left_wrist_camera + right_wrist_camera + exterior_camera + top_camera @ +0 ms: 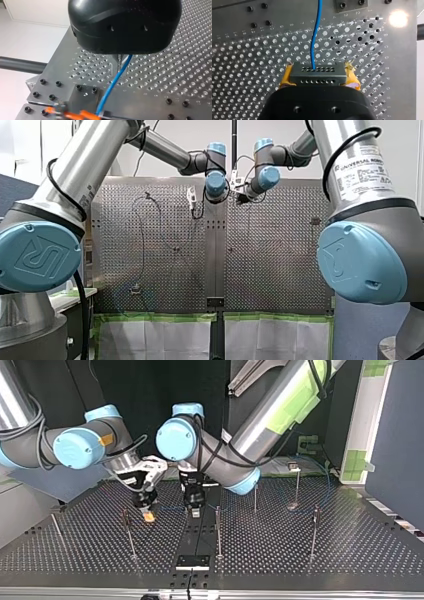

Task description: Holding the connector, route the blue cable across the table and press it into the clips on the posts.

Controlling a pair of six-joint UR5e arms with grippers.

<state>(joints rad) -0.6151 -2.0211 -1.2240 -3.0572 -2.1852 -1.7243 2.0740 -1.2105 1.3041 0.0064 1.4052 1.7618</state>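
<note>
2 grippers are working close together near the middle of the table [310, 560].

Right gripper [319, 75]: yellow pads [286, 76] pressed onto the 2 short ends of the connector [316, 78], a small dark block with 2 rows of pin holes, held square. The blue cable [313, 45] leaves the connector's far face and runs straight ahead of the gripper over the perforated plate.

Left gripper [121, 62]: the black housing hides most of it. The metal fingers [119, 61] look drawn close, with the cable coming out between them. I read this as pinching the cable a short run back from the connector. In the top view it hangs low, just beside the right gripper.

Handling, as judgement:
- Connector: rigid, light and flat-sided. The short ends are the right place to grip it.
- Cable: thin, limp and light. It will sag and swing between holds and cannot be pushed, so it needs tension from 2 points to steer.
- Cable jacket: probably smooth, so it could slide through metal fingers. Tugging hard at the connector risks the joint.

Outward: thin upright posts [218, 530] stand around the pair. 1 is just beside the left gripper and 1 is near the right gripper. More cable curves past the farther posts at the top view's right. I cannot tell whether it sits in any of the clips, which are too small to read.
</note>
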